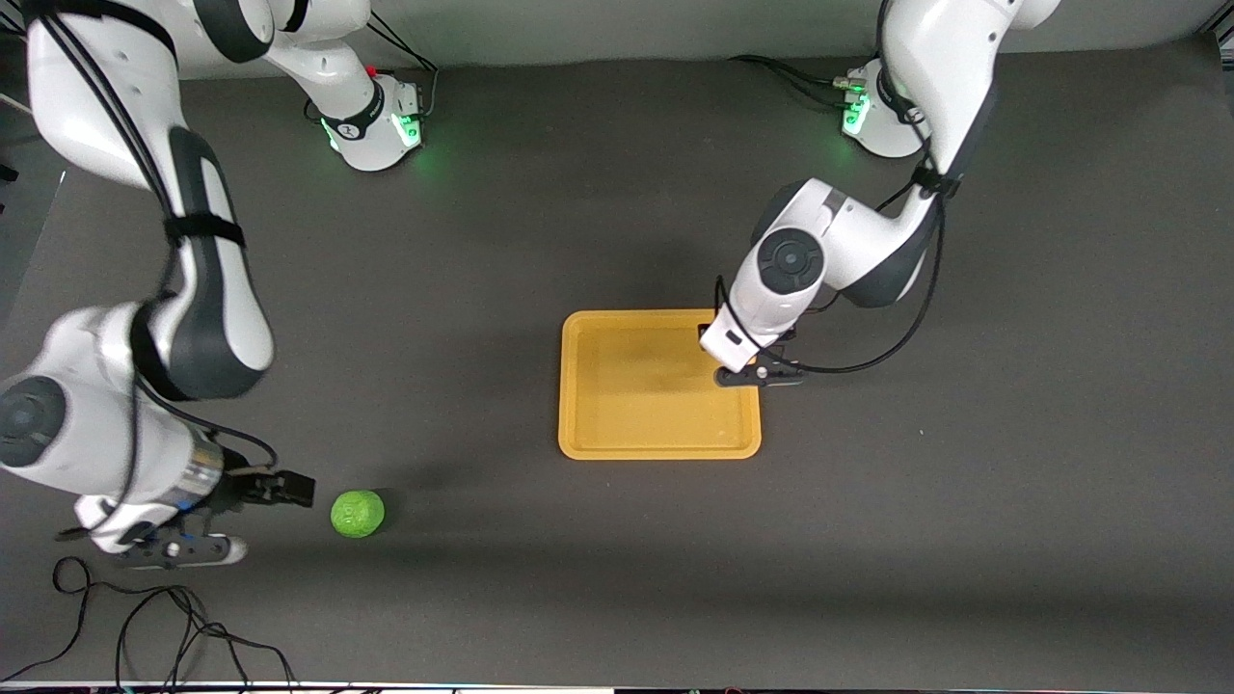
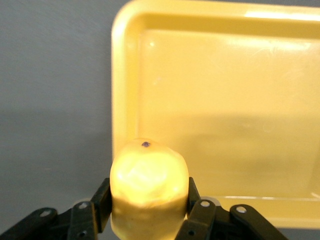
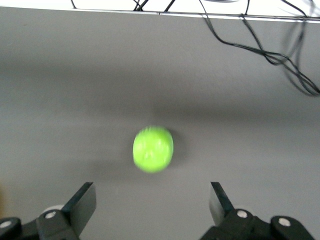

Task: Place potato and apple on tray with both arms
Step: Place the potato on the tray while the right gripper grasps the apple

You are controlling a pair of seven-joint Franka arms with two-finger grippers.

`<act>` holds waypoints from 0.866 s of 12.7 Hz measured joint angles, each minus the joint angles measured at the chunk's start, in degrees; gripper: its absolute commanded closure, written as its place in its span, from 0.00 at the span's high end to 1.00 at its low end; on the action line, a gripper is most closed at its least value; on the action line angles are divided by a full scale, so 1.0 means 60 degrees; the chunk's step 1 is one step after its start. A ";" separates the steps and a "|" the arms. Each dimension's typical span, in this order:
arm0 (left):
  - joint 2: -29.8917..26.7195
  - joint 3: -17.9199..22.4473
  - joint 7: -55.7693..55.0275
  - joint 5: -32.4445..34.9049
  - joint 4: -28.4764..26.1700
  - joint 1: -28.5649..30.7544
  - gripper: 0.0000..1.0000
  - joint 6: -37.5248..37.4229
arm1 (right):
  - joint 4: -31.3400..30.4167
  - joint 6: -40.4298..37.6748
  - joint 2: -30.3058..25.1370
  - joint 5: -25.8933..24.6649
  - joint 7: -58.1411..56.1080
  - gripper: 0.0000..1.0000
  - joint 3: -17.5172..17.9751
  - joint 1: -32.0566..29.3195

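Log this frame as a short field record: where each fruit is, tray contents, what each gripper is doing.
potato: small yellow-tan oval potato, clamped in the left gripper
left gripper position: over the tray's edge at the left arm's end
tray: flat yellow-orange rectangular tray, nothing on it
apple: small bright green round apple on the dark table, toward the right arm's end
right gripper: right gripper open, beside the apple, not touching

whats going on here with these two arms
The left gripper is shut on the potato and holds it over the edge of the yellow tray at the left arm's end. The tray has nothing on it yet. The right gripper, fingers open, is lined up with the green apple, which sits on the table toward the right arm's end.
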 measured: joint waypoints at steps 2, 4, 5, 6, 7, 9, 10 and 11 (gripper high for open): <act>0.0564 0.0028 -0.0062 0.0001 0.0185 -0.0014 0.37 0.0512 | -0.0797 0.1396 0.0348 0.0000 0.0000 1.00 0.0050 -0.0002; 0.0922 0.0092 -0.0064 0.0015 0.0296 -0.0011 0.58 0.0788 | -0.1227 0.2077 0.0560 0.0044 0.0009 1.00 0.0123 0.0000; 0.1043 0.0108 -0.0064 0.0034 0.0386 -0.0011 0.76 0.0815 | -0.1316 0.2314 0.0698 0.0136 0.0012 1.00 0.0142 0.0000; 0.1128 0.0113 -0.0064 0.0053 0.0485 -0.0011 0.93 0.0815 | -0.1361 0.2514 0.0855 0.0222 0.0012 1.00 0.0150 0.0000; 0.1176 0.0114 -0.0064 0.0100 0.0538 -0.0011 0.99 0.0815 | -0.1379 0.2676 0.1007 0.0249 0.0013 1.00 0.0154 -0.0001; 0.1225 0.0114 -0.0069 0.0339 0.0591 -0.0011 0.99 0.0815 | -0.1392 0.2858 0.1315 0.0262 0.0016 1.00 0.0165 -0.0001; 0.1228 0.0116 -0.0076 0.0403 0.0596 -0.0011 0.99 0.0815 | -0.1394 0.3002 0.1458 0.0262 0.0016 1.00 0.0167 -0.0001; 0.1228 0.0122 -0.0078 0.0441 0.0613 -0.0009 0.99 0.0814 | -0.1395 0.3119 0.1585 0.0262 0.0016 1.00 0.0167 -0.0003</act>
